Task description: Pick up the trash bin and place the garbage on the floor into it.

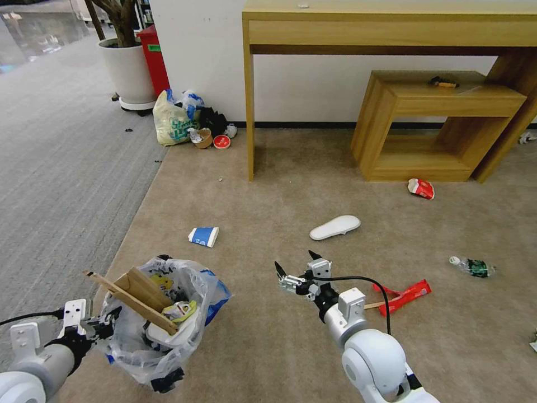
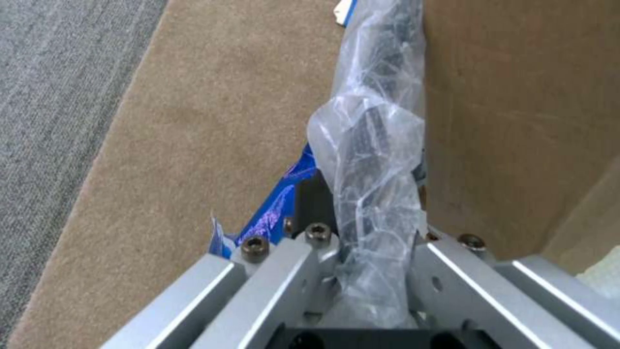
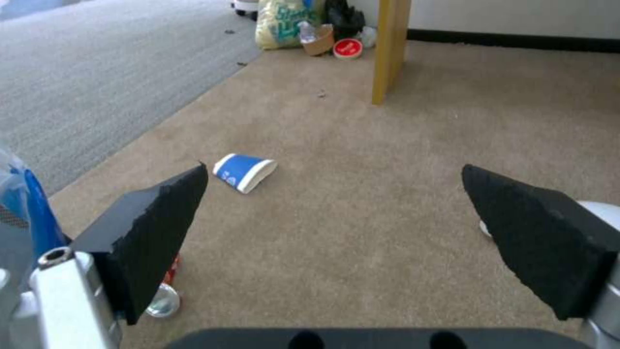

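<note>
Near left, left gripper [image 1: 106, 324] clamped on bagged rim of trash bin [image 1: 162, 319], held over beige floor [image 1: 268, 347], stuffed with cardboard [image 1: 142, 288] and wrappers. Right of it, right gripper [image 1: 296, 267] spread wide, empty. Farther out: blue-white cup [image 1: 203, 236], white insole [image 1: 335, 227], red wrapper [image 1: 404, 296], plastic bottle [image 1: 473, 267].

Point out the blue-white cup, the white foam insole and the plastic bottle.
blue-white cup [image 1: 203, 236], head view, blue side wall.
white foam insole [image 1: 335, 227], head view, middle of its top.
plastic bottle [image 1: 474, 267], head view, green-labelled body.
</note>
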Available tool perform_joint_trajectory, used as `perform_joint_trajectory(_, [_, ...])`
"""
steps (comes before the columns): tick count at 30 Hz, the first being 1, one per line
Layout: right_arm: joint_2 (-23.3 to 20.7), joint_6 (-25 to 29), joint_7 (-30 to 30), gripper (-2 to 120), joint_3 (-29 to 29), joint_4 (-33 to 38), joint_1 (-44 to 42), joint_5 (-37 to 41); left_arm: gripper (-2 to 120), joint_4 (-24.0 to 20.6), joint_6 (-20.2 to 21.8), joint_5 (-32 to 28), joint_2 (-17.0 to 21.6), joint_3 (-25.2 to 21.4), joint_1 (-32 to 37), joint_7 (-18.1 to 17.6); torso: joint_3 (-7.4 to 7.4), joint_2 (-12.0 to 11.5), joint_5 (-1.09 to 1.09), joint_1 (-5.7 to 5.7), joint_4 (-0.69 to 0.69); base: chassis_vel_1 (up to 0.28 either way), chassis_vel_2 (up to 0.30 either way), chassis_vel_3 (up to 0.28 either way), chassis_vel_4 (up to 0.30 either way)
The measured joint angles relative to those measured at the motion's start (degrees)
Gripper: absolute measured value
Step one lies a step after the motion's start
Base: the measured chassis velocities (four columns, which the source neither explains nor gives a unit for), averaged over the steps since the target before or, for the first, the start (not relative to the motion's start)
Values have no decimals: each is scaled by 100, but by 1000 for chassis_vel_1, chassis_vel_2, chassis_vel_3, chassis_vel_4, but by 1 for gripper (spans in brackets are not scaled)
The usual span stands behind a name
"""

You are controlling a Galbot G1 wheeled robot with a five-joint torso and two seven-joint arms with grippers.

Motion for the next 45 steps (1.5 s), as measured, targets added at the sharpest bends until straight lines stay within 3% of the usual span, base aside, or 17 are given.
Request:
perform_joint_trajectory(15, [12,-12,-4,100,-55,57,-50,-95,0,-93,0,-7,-18,-19,82,41,0,0,1,0,0,18,19,-20,-20])
perform_joint_trajectory(34, [-38,-16,-11,100,-48,-62,-21,-12,0,-11,0,-4,-1,15,-40,48,0,0,-1,0,0,203,204,-192,-199])
perform_joint_trajectory(45, [-112,-94,29,100,-101,-1176,564,127,0,120,0,-85,-1,-211,-70,77,1,0,0,0,-2,46,45,-35,-39])
